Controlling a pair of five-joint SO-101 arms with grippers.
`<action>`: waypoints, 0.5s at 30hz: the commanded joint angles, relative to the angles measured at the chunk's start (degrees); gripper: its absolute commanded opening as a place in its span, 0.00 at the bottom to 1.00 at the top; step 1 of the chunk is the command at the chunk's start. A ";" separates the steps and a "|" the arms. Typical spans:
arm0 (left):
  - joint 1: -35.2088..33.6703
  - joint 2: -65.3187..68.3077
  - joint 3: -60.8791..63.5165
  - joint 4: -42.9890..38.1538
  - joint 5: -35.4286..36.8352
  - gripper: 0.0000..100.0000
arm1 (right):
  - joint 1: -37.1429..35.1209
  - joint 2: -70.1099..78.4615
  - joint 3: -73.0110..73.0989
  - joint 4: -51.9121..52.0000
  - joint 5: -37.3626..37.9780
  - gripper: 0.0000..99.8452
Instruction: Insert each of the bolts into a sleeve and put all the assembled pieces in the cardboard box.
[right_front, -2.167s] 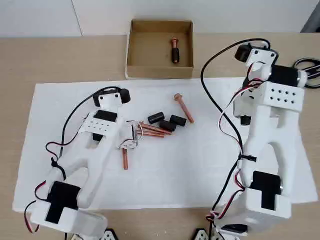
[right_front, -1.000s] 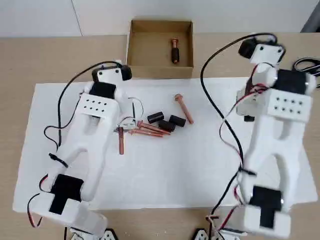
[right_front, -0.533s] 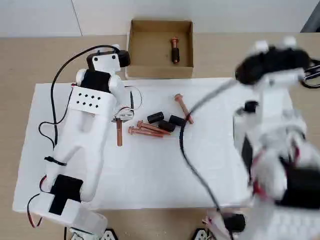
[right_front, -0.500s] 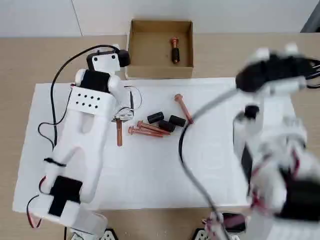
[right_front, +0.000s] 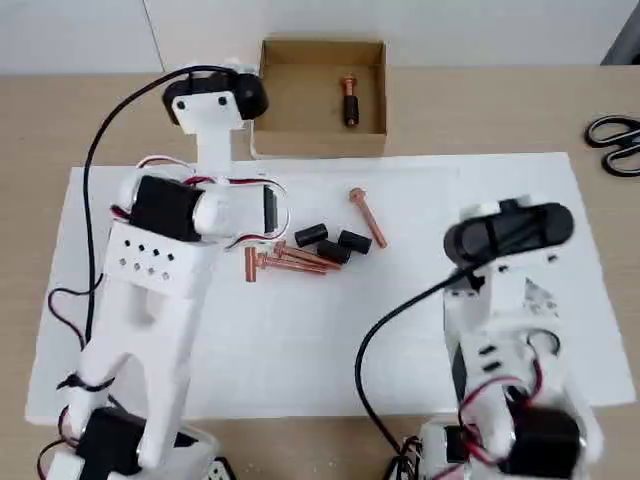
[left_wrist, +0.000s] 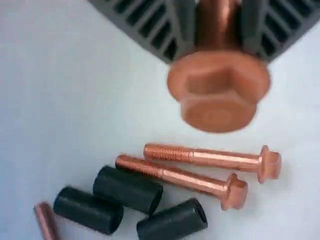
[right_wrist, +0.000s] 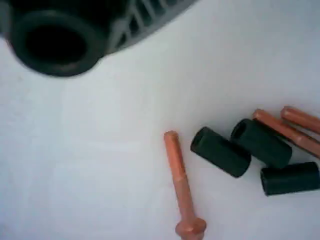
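The left gripper (left_wrist: 218, 25) clamps a copper bolt (left_wrist: 218, 90) over the white mat (right_front: 400, 330), just left of the loose bolts (right_front: 292, 262). The right gripper (right_wrist: 65, 17) grips a black sleeve (right_wrist: 55, 44). This looks like the mating step; next, bolt and sleeve bore need aligning.

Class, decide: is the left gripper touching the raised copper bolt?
Touching. In the left wrist view the left gripper clamps the shank of the copper bolt between its ribbed jaws.

Table (right_front: 100, 110): white sheet (right_front: 330, 340), box (right_front: 318, 143), scissors (right_front: 612, 133)
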 joint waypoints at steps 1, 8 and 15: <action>-0.62 -4.48 1.36 -3.87 0.35 0.01 | -0.22 -0.92 5.54 -10.77 -0.62 0.02; -0.62 -8.53 7.43 -9.14 0.44 0.01 | -6.64 -1.01 10.64 -15.08 -10.02 0.02; -0.44 -11.34 14.99 -19.25 0.35 0.01 | -13.85 -1.01 10.99 -15.16 -16.62 0.02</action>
